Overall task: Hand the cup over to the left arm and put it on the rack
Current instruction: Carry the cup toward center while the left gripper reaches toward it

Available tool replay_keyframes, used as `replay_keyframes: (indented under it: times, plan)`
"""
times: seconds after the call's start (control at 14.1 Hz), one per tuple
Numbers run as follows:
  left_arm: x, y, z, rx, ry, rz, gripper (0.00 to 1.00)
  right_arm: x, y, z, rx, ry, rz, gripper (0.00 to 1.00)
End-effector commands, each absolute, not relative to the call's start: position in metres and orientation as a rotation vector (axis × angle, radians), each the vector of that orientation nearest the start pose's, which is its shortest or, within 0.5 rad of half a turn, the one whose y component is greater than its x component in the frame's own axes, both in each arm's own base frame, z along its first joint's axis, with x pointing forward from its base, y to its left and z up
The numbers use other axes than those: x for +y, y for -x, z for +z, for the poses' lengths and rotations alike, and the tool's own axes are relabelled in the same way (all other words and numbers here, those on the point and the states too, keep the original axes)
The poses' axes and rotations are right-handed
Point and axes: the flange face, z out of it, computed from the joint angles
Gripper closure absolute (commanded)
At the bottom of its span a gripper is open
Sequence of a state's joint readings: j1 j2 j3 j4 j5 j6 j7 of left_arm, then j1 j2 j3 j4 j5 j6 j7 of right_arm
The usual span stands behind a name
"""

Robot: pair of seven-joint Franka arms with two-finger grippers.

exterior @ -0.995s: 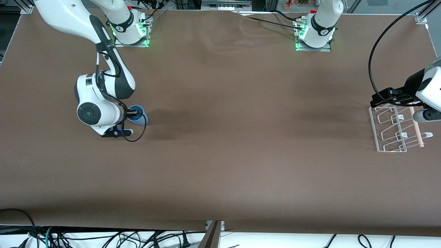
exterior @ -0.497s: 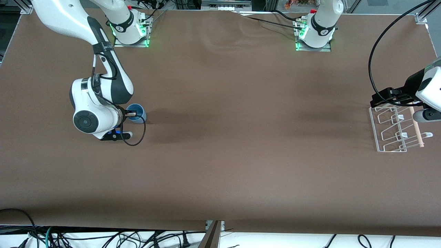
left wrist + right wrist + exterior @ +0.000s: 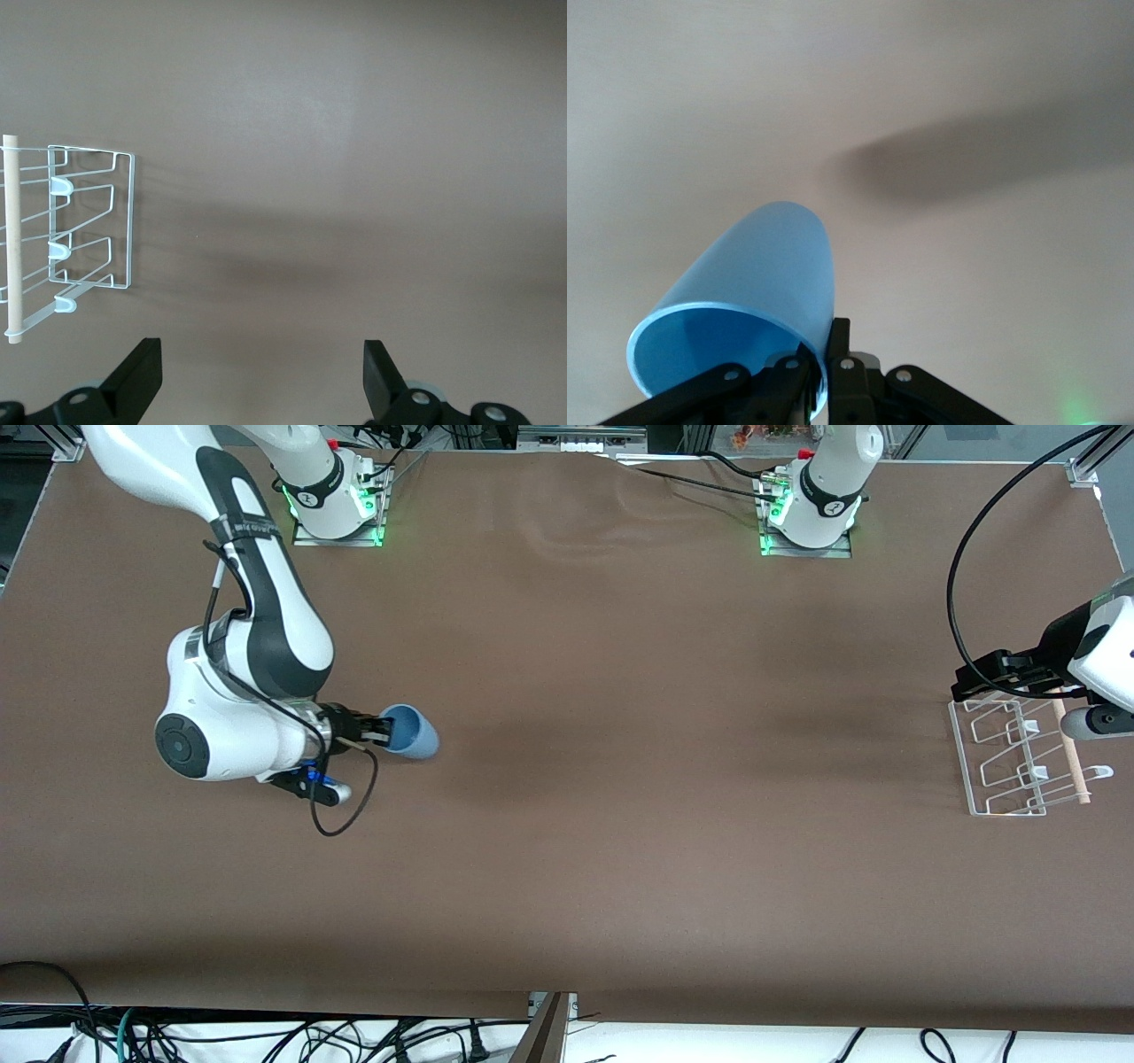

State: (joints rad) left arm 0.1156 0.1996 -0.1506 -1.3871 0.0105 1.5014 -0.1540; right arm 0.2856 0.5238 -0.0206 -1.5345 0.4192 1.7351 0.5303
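Note:
My right gripper (image 3: 383, 732) is shut on the rim of the light-blue cup (image 3: 412, 732) and holds it tipped on its side above the table near the right arm's end. In the right wrist view the cup (image 3: 753, 292) lies with its rim pinched between the fingers (image 3: 838, 341), one inside and one outside. The white wire rack (image 3: 1019, 755) with its wooden dowel stands at the left arm's end. My left gripper (image 3: 979, 682) is open and empty over the rack's edge. In the left wrist view the rack (image 3: 84, 221) lies off to one side of the spread left gripper (image 3: 263, 376).
The brown table cover (image 3: 620, 824) runs bare between the cup and the rack. The arm bases (image 3: 337, 496) stand along the table's edge farthest from the front camera. Cables hang below the nearest table edge.
My right gripper has lifted the cup off the table, tipped it on its side and carried it toward the table's middle. The left arm has not moved.

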Motion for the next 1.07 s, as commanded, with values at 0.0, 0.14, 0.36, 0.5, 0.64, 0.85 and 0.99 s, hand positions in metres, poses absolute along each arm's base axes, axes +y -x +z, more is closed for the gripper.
replay_keyframes:
  times: [0.0,0.14,0.36,0.5,0.64,0.85,0.99]
  plan:
    - [-0.017,-0.603,0.6,-0.191,3.158,0.135,0.0,0.292,-0.633,0.355,0.791,2.684,0.679,1.0]
    - [-0.017,-0.605,0.595,-0.179,3.158,0.142,0.0,0.351,-0.63,0.381,0.984,2.574,0.647,1.0]
    - [-0.026,-0.615,0.566,-0.141,3.149,0.218,0.0,0.411,-0.619,0.445,1.121,2.371,0.638,1.0]
    - [-0.036,-0.626,0.532,-0.05,3.162,0.32,0.0,0.437,-0.61,0.478,1.217,2.277,0.653,1.0]
    - [-0.049,-0.626,0.534,0.239,3.251,0.317,0.0,0.454,-0.603,0.495,1.242,2.161,0.715,1.0]
    - [-0.069,-0.623,0.535,0.83,3.319,0.286,0.0,0.469,-0.598,0.526,1.194,1.961,0.861,1.0]
    - [-0.084,-0.62,0.531,1.128,3.354,0.272,0.0,0.484,-0.588,0.534,1.15,1.879,0.969,1.0]
